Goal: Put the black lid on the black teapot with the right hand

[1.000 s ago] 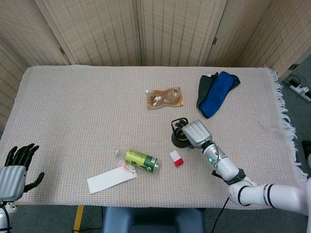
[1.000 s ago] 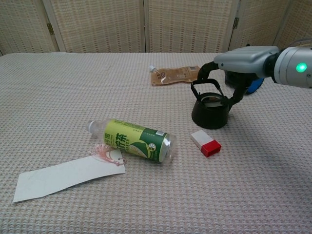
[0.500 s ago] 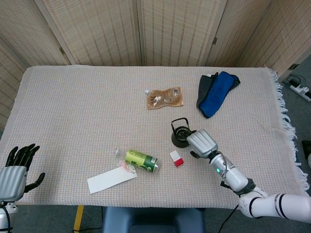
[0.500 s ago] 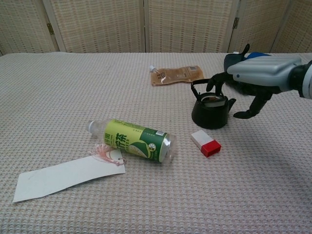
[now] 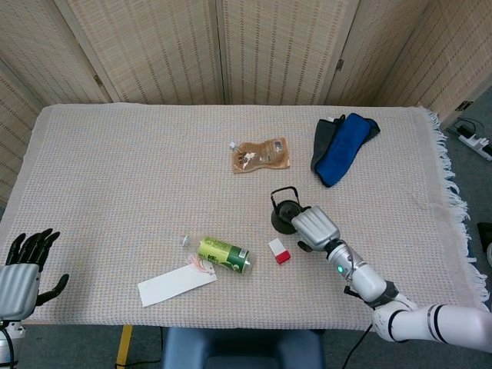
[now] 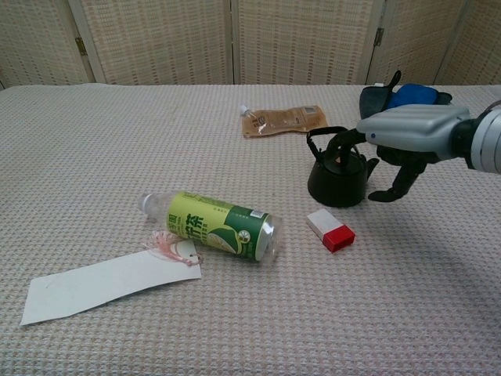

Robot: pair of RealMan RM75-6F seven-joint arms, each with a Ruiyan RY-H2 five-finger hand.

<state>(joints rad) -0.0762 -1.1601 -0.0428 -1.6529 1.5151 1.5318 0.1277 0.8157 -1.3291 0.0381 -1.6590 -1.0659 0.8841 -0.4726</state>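
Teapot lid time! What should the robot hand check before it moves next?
1. Black teapot standing upright: ok.
2. Black lid sitting properly on the teapot: cannot tell, fingers cover the top.
3. Right robot hand close to the teapot's top: ok.
4. Red-and-white box apart from the teapot: ok.
5. Left robot hand far away, holding nothing: ok.
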